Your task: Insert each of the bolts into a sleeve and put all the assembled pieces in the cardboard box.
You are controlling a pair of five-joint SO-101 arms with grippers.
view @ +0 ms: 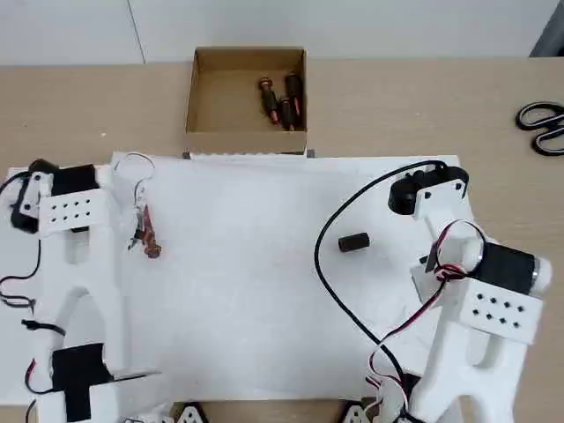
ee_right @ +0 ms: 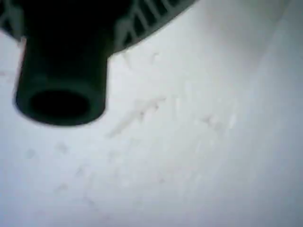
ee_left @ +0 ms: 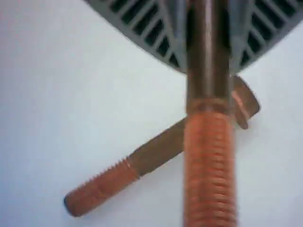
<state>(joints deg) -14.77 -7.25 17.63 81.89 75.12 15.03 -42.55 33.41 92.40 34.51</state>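
In the left wrist view my left gripper (ee_left: 208,38) is shut on a copper bolt (ee_left: 209,156), threaded end pointing away from the jaws. A second copper bolt (ee_left: 142,165) lies on the white mat just beneath it. The high view puts this gripper (view: 141,222) at the mat's left side, over the bolts (view: 152,243). My right gripper (ee_right: 66,33) is shut on a black sleeve (ee_right: 61,90), whose open end faces the camera. It sits at the upper left of the right wrist view. Another black sleeve (view: 353,241) lies loose on the mat. The cardboard box (view: 204,106) holds several assembled pieces (view: 282,99).
A white mat (view: 247,291) covers the table's middle. Black scissors (view: 542,126) lie at the far right on the wooden table. A black cable (view: 328,264) loops across the mat from the right arm.
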